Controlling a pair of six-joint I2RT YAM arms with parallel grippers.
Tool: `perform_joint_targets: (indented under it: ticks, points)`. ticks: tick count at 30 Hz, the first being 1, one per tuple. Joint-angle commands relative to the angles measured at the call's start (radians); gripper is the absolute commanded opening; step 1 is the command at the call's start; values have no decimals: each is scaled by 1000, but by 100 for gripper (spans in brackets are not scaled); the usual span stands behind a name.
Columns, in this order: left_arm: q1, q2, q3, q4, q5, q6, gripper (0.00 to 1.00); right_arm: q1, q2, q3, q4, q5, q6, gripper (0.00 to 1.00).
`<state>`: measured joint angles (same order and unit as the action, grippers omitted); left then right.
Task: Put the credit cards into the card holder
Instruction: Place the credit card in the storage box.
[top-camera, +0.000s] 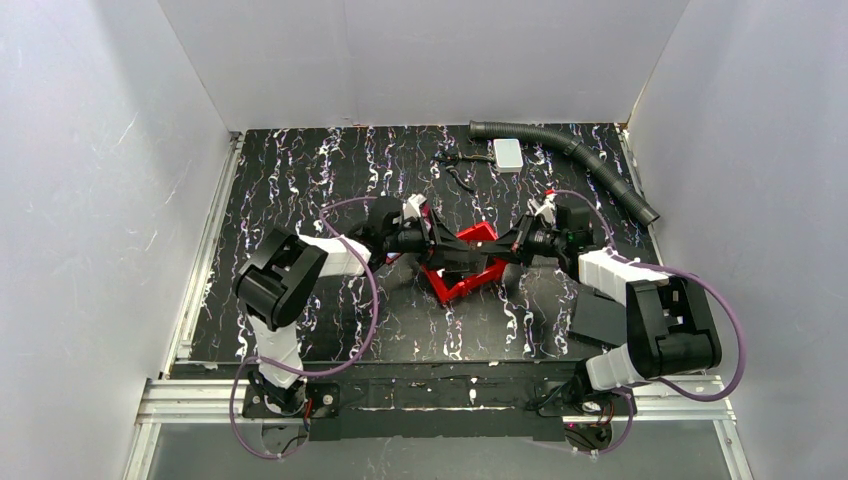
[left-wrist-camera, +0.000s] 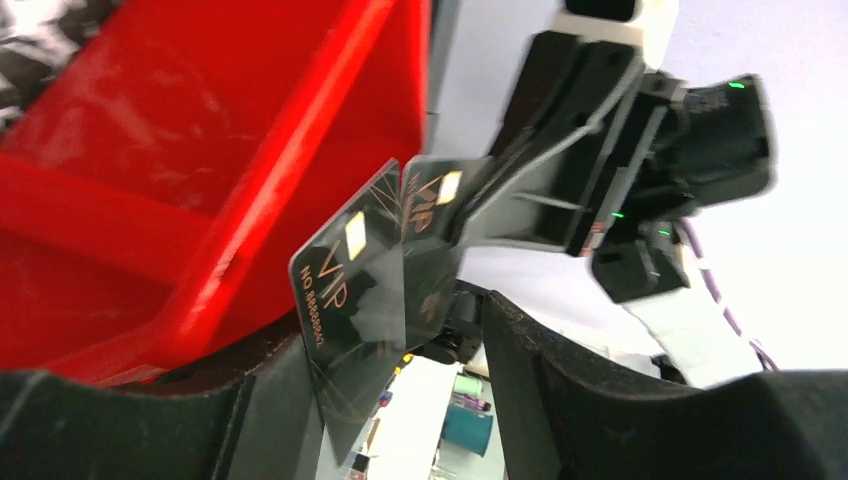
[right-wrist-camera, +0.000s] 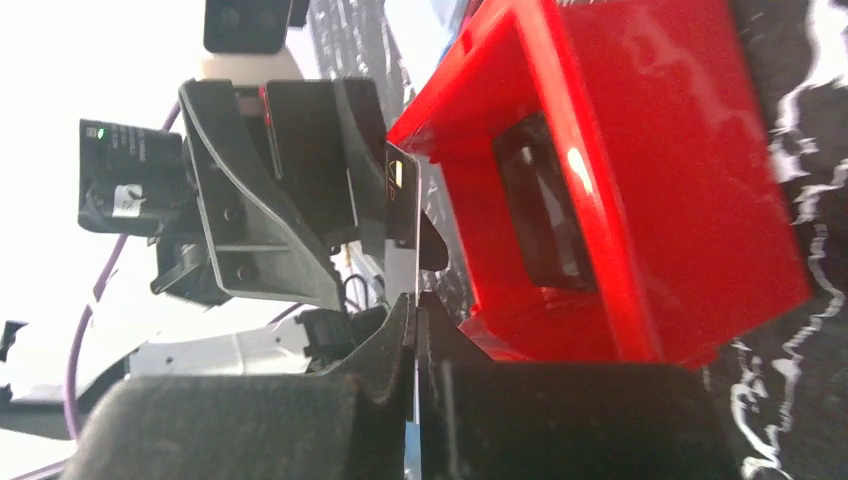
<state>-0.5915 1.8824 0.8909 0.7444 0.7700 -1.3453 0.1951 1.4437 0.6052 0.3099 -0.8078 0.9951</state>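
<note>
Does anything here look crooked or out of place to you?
The red bin sits skewed, at an angle to the table edges. Just over it, the right claw pinches a dark card in midair.

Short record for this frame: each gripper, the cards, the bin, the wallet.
left gripper: jaws apart, one on either side of the card
right gripper: shut on the card's edge
VIP card: dark, beside the bin's rim; a second VIP face overlaps it
red bin: mid-table, between the two arms
card holder: not made out in any view
</note>
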Motion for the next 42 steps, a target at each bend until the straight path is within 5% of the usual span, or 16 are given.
perform_joint_targets:
  ticks: [1,8,13,18,20,23,28,34,42]
  points:
    - [2,-54,70,-393,-77,185,53,-22,-15,111,-277,134,-149,1]
    - [1,-54,116,-494,-104,246,38,-26,-36,201,-393,177,-215,1]
    - [0,-56,141,-539,-133,297,8,-26,-37,243,-446,191,-270,1]
    - [-5,-91,171,-659,-193,380,2,16,-17,356,-603,280,-461,1]
    - [-9,-103,220,-788,-222,445,7,44,-15,402,-646,298,-521,1]
    - [-12,-176,213,-826,-206,486,36,74,-34,423,-611,270,-553,1]
    - [33,-301,192,-792,-23,497,73,97,0,480,-510,-27,-583,1]
    - [147,-478,114,-674,116,431,74,194,71,507,-149,-227,-298,1]
    - [224,-666,21,-659,28,333,69,232,138,436,462,-246,213,1]
